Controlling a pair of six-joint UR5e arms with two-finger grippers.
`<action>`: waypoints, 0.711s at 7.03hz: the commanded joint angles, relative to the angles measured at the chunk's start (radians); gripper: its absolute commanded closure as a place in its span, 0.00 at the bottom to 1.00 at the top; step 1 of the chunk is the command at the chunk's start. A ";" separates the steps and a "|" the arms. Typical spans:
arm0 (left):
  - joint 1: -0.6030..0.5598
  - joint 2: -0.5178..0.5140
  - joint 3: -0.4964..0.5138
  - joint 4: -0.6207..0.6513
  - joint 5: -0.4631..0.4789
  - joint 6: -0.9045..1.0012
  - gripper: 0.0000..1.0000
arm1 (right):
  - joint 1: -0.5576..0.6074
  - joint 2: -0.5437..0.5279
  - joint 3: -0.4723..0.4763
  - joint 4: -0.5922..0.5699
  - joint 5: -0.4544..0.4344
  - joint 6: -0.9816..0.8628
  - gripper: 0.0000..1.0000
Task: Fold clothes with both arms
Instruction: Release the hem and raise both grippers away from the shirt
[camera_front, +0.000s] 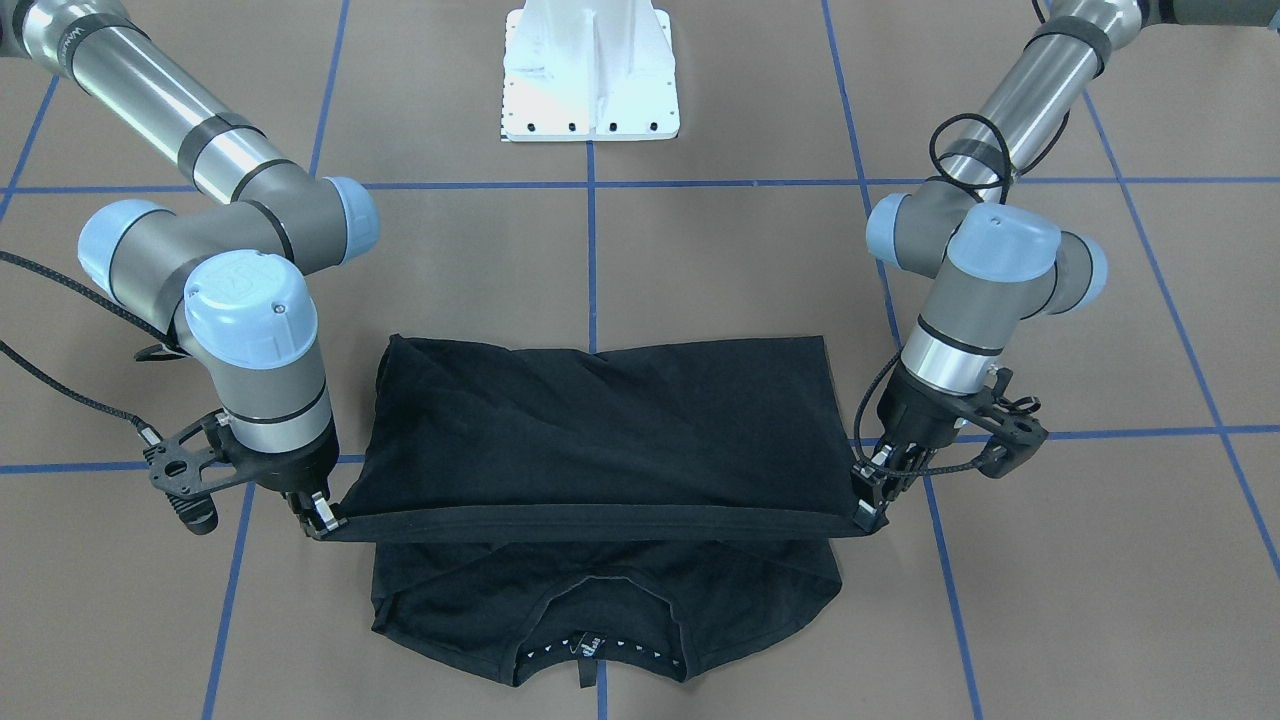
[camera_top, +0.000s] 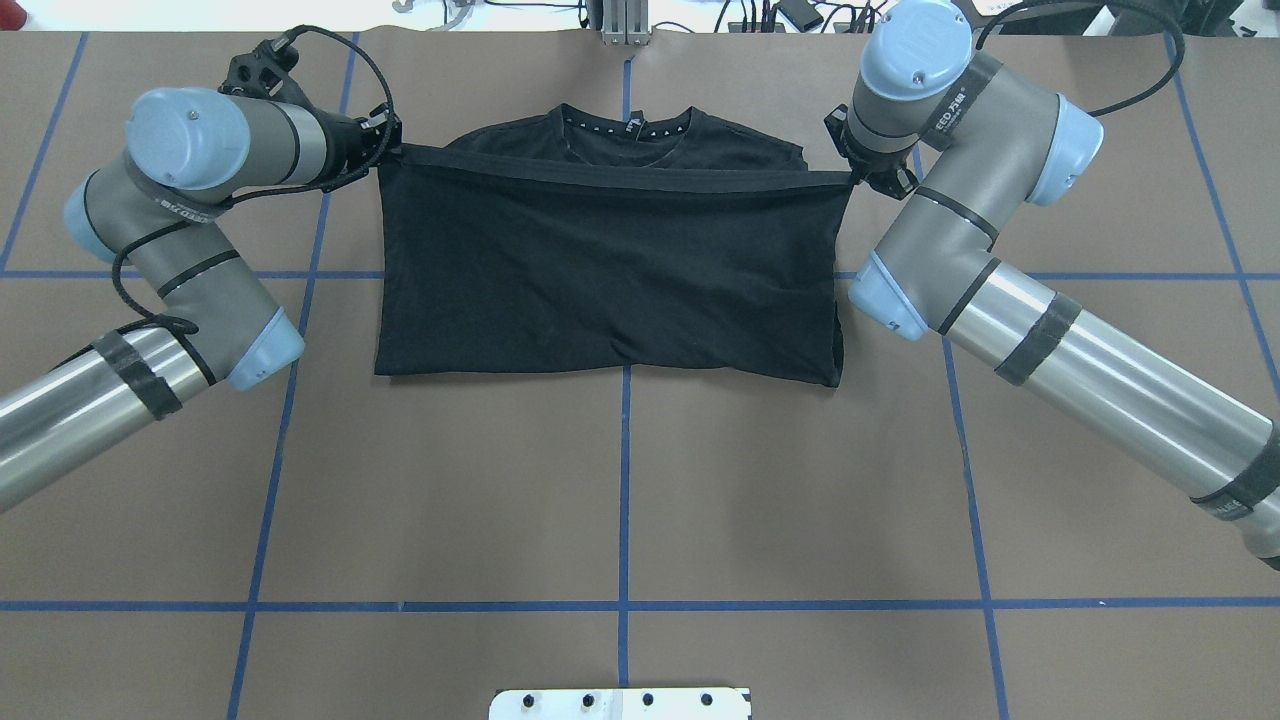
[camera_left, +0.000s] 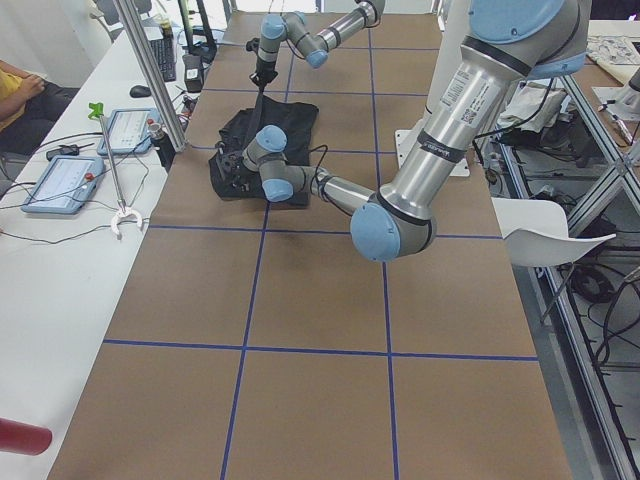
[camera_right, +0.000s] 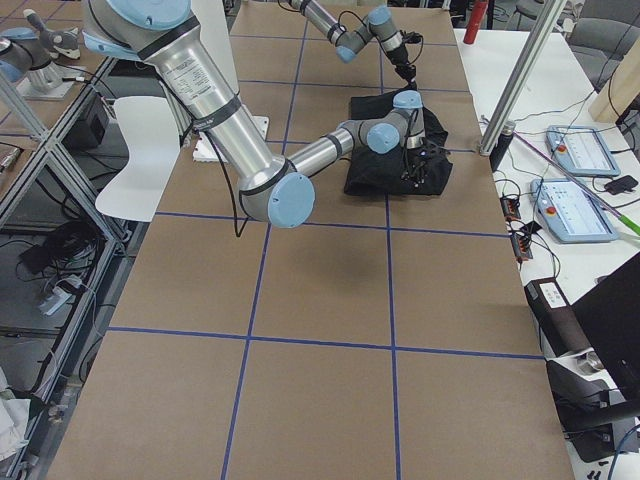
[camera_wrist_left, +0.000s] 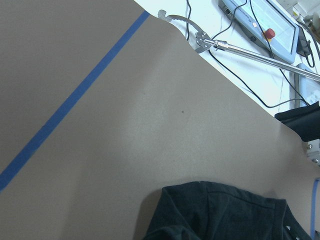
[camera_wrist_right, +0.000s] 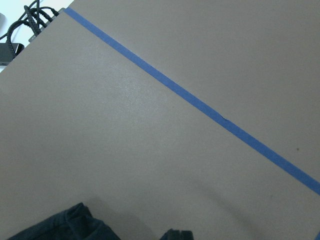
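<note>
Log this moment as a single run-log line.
step: fold | left gripper: shut on black short-sleeved T-shirt corner | right gripper: shut on opposite corner | hem: taut, short of collar

1. One black T-shirt (camera_top: 600, 270).
2. Two robot arms: left arm (camera_top: 170, 230), right arm (camera_top: 1000, 250).
3. Two grippers: left gripper (camera_front: 868, 508), right gripper (camera_front: 320, 520).
4. One white base plate (camera_front: 590, 70).
5. Two control tablets: near tablet (camera_left: 62, 182), far tablet (camera_left: 135, 130).
6. One grabber stick (camera_left: 110, 165).

T-shirt (camera_front: 600, 440) spans between left pincer (camera_front: 868, 508) and right pincer (camera_front: 320, 520), above table (camera_front: 720, 260).
</note>
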 joint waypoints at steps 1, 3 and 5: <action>-0.008 -0.040 0.119 -0.081 0.051 0.007 0.74 | -0.001 0.025 -0.079 0.069 -0.019 -0.002 1.00; -0.022 -0.061 0.168 -0.084 0.058 0.073 0.00 | 0.005 0.106 -0.231 0.161 -0.047 0.000 0.54; -0.049 -0.062 0.168 -0.084 0.055 0.087 0.00 | 0.018 0.150 -0.245 0.177 -0.050 0.001 0.00</action>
